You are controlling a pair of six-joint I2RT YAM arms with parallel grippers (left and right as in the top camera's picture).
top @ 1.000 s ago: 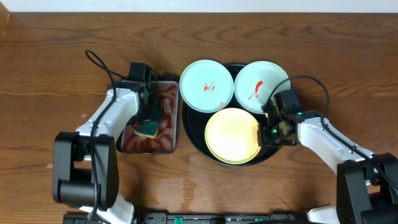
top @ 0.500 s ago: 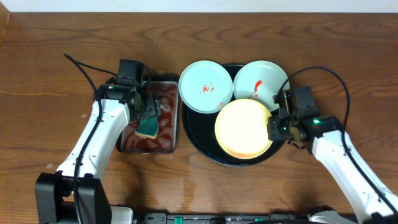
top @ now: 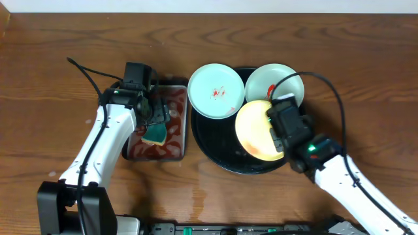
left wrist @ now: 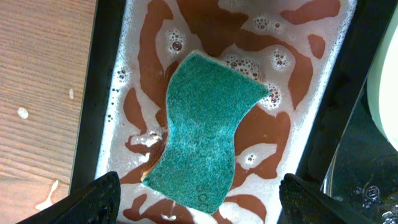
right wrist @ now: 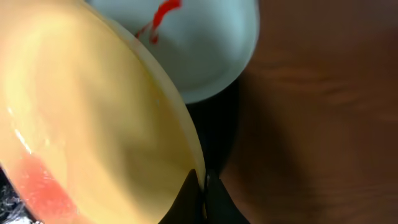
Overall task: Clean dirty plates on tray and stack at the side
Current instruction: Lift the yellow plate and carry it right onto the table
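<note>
Overhead: left gripper [top: 154,124] hangs over the small red-stained tray [top: 177,140] with its jaws spread wide and nothing in them. Left wrist view agrees. Its fingertips [left wrist: 102,196] stand well apart, and the green sponge [left wrist: 202,134] lies flat in foamy red-brown water just ahead of them. It sits inside the gap and touches neither finger.

Right gripper [top: 270,123] is clamped on the rim of the yellow plate [top: 253,130]. Right wrist view shows the jaws pinched tight on that edge [right wrist: 200,196]. The plate is tilted and runs away from the pinch, with a red smear [right wrist: 43,186] on the lower left of its face. It is above the black tray [top: 215,140]; can't tell whether its far edge touches the tray.

Two mint plates are still dirty. One [top: 274,81] is just past the right gripper, partly covered by the yellow plate, with a red streak [right wrist: 163,12] on it. The other [top: 212,91] is further off toward the left arm, near the small tray, and overhangs the black tray's rim. It has red spots in its middle.
</note>
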